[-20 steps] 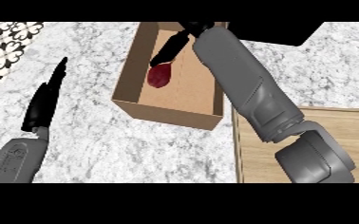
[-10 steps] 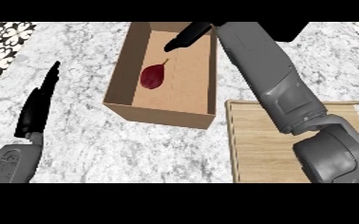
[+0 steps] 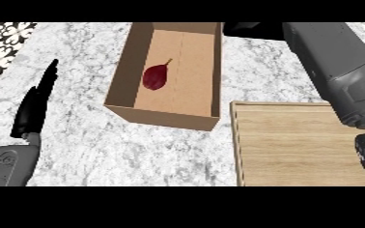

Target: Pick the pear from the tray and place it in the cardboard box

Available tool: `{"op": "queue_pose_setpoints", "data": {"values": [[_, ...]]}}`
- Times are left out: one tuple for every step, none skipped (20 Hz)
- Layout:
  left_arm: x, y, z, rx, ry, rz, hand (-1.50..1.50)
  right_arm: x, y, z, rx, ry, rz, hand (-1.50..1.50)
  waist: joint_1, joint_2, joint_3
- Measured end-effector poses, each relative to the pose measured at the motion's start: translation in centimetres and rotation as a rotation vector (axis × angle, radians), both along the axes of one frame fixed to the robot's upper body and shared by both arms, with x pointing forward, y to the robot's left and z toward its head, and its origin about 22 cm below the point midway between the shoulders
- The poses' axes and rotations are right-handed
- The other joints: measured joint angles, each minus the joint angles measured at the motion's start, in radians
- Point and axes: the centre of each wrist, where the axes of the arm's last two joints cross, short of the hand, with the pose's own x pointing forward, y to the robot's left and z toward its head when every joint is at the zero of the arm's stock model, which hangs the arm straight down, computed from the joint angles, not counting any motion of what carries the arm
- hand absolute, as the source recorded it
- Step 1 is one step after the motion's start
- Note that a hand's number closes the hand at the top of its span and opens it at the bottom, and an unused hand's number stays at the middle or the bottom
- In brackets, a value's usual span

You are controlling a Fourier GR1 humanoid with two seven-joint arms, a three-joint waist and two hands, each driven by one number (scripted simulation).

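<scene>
At the near right edge of the marbled surface (image 3: 143,145) lies a wooden tray (image 3: 296,145). At near left, the left robot hand (image 3: 37,104) rests with fingers straight, holding nothing. Beyond, the open cardboard box (image 3: 164,116) holds the dark red pear (image 3: 155,77) on its floor. At far right, only a black part of the right robot hand (image 3: 251,29) shows; I cannot tell its fingers' state.

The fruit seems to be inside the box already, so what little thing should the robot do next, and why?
Probably just draw the right hand back toward the robot's side and let it rest. The dark red pear lies alone on the floor of the open cardboard box, with no hand touching it, and the wooden tray shows nothing on it. The left hand rests open at the left edge.
</scene>
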Motion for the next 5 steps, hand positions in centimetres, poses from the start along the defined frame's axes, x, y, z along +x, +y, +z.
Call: {"op": "queue_pose_setpoints", "data": {"values": [[0.0,0.0,0.0,0.000,0.002,0.001,0.00,0.0,-1.0,0.2,-0.004,-0.003,-0.005,-1.50,0.001,0.002,0.000],[0.0,-0.1,0.0,-0.002,0.002,-0.002,0.00,-0.1,-2.0,0.2,-0.009,-0.006,-0.010,-1.50,0.005,0.004,0.000],[-0.1,-0.2,-0.2,-0.002,-0.001,-0.006,0.00,-0.1,-2.8,0.4,-0.010,-0.011,-0.010,-1.50,0.009,0.006,0.001],[0.0,-0.2,-0.1,-0.002,-0.002,-0.007,0.00,-0.2,-3.7,0.4,-0.027,-0.009,-0.004,-1.50,0.010,0.008,0.001],[0.1,-0.5,-0.1,-0.003,-0.004,-0.009,0.00,-0.3,-4.4,0.5,-0.038,-0.010,0.000,-1.50,0.009,0.009,0.001]]}}
